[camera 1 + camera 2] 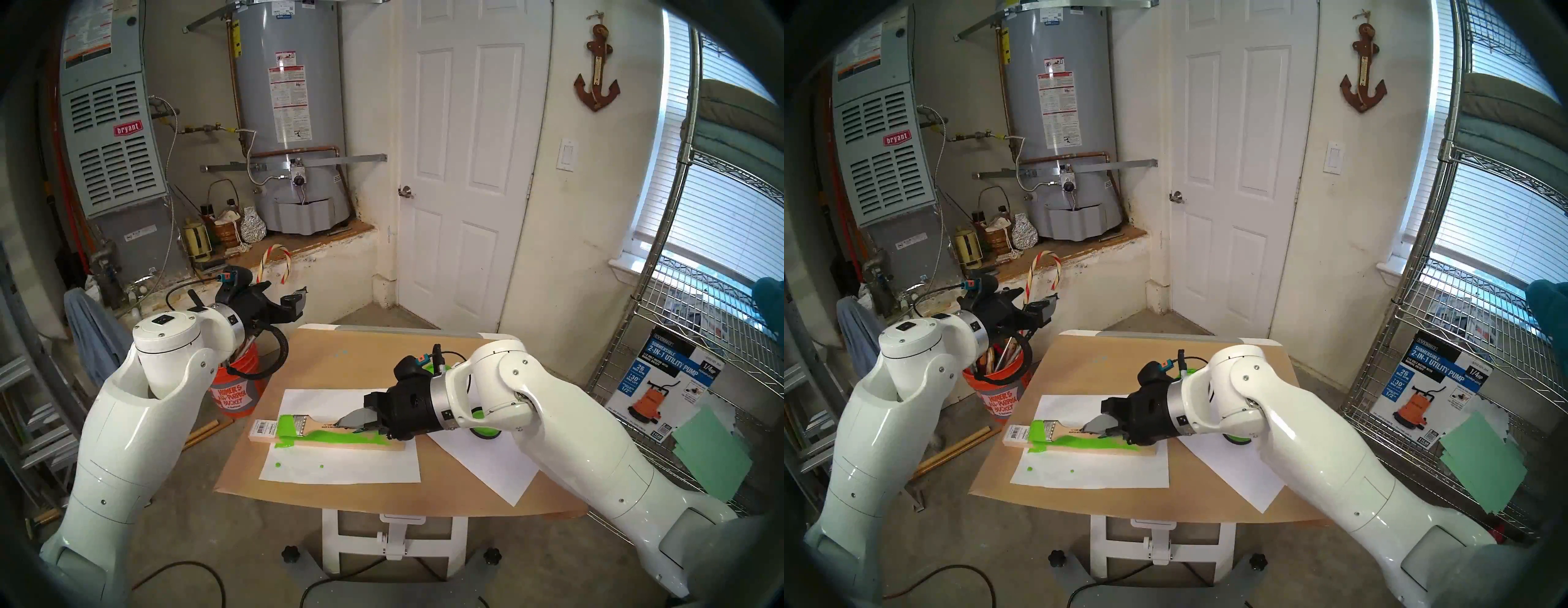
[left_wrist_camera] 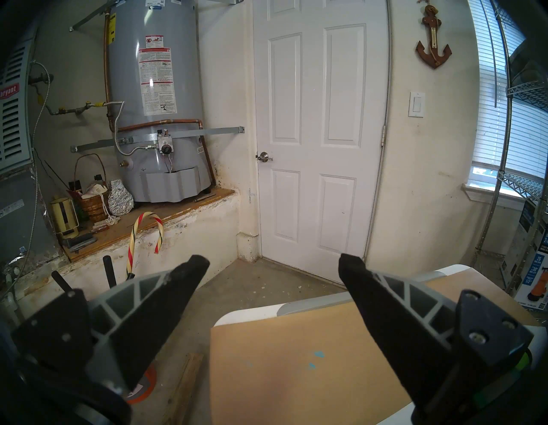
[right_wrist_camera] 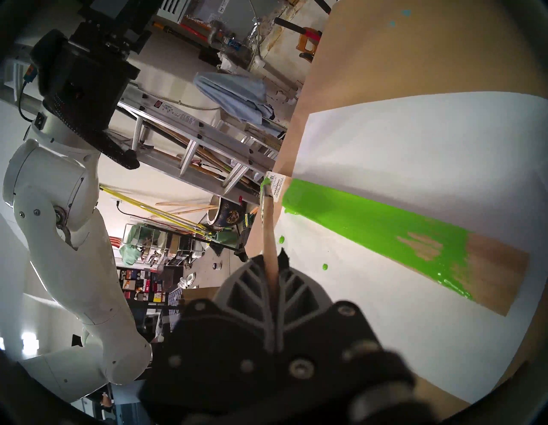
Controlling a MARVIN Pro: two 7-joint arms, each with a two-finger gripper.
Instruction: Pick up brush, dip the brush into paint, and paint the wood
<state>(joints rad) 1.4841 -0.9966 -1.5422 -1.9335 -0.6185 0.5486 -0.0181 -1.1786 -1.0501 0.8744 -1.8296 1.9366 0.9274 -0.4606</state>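
Head view, right gripper clamping brush handle, bristles above wood

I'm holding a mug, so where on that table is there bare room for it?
The far brown table, beyond the white paper, is bare. Crowded: the painted wood with the brush and right claw.

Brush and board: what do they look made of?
Brush: pale wooden handle with black print, shiny metal band, bristles coated green. Board: light raw wood, matte, grain visible at the bare end; glossy green paint over most of it.
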